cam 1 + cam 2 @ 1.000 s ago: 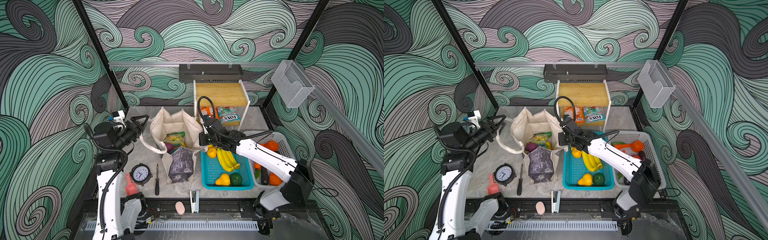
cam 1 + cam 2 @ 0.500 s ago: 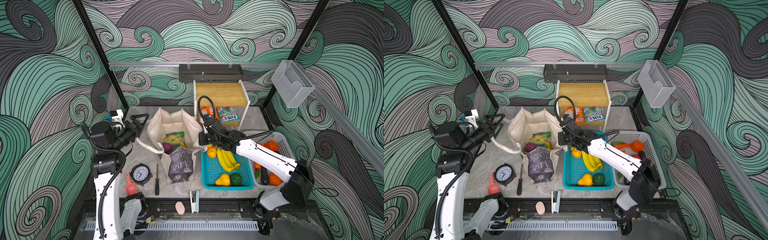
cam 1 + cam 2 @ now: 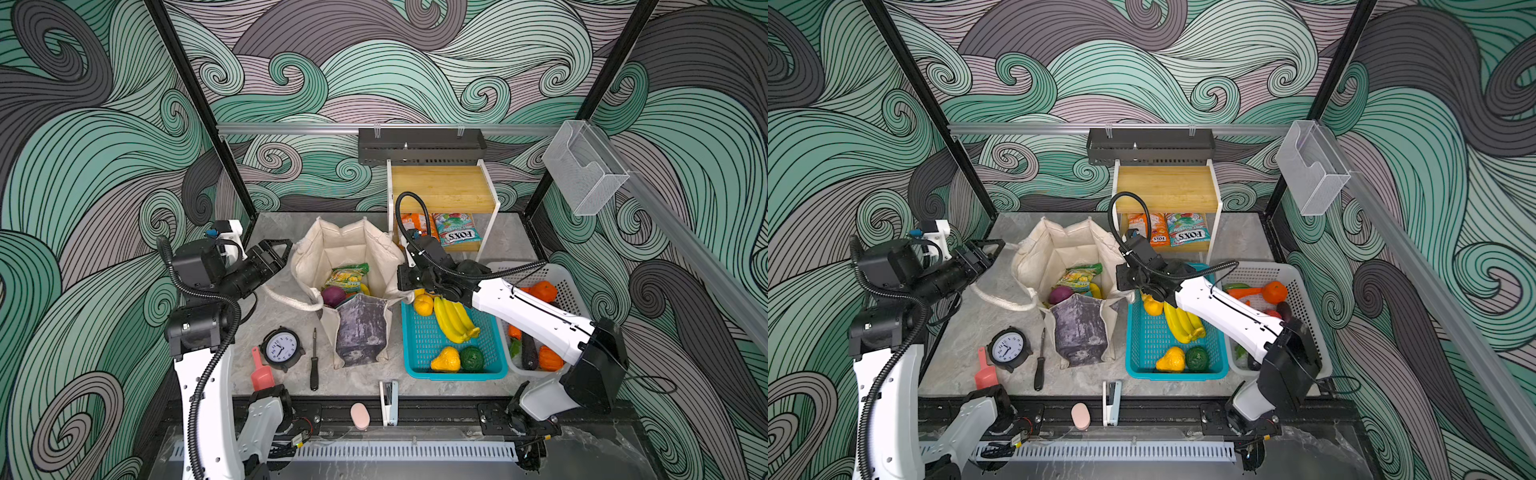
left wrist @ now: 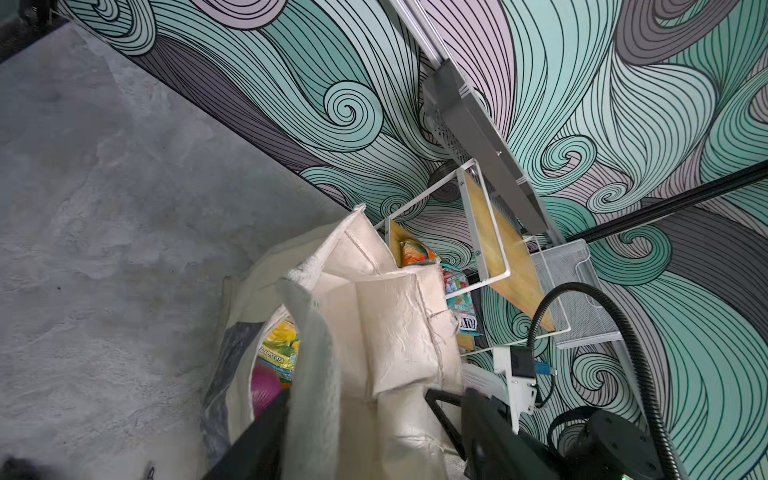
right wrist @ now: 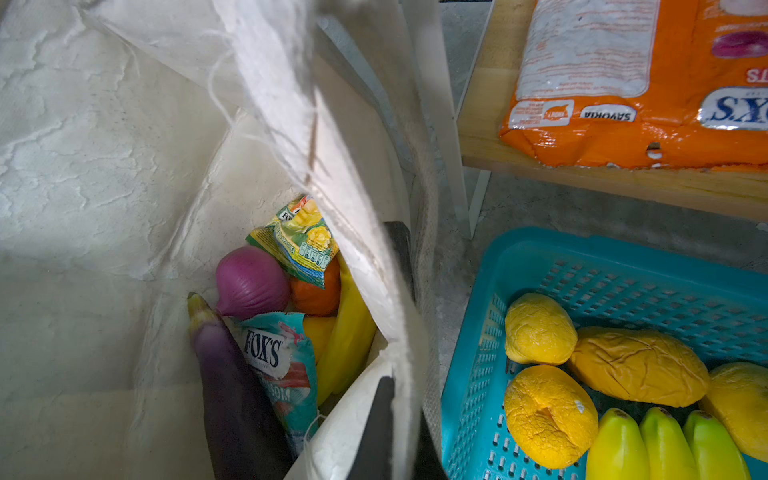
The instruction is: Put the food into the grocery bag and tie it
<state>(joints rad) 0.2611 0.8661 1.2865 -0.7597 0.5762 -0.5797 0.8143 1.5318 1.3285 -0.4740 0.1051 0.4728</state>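
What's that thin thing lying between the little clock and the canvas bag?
A black screwdriver lies between the clock and the grocery bag, touching neither; both top views show it.

I see the cream bag standing upright, its mouth wide open; inside lie an onion, banana, orange, a yellow-green packet and a teal packet.

Wallpaper of curling teal, mauve and charcoal waves covers the walls on every side. Black frame posts rise at the rear corners. A silver rail runs across the back wall, with a dark perforated metal tray on it. A silver-white metal mesh holder hangs on the right-hand wall. A white-framed wooden shelf stands at the back of the grey marbled counter, under even light
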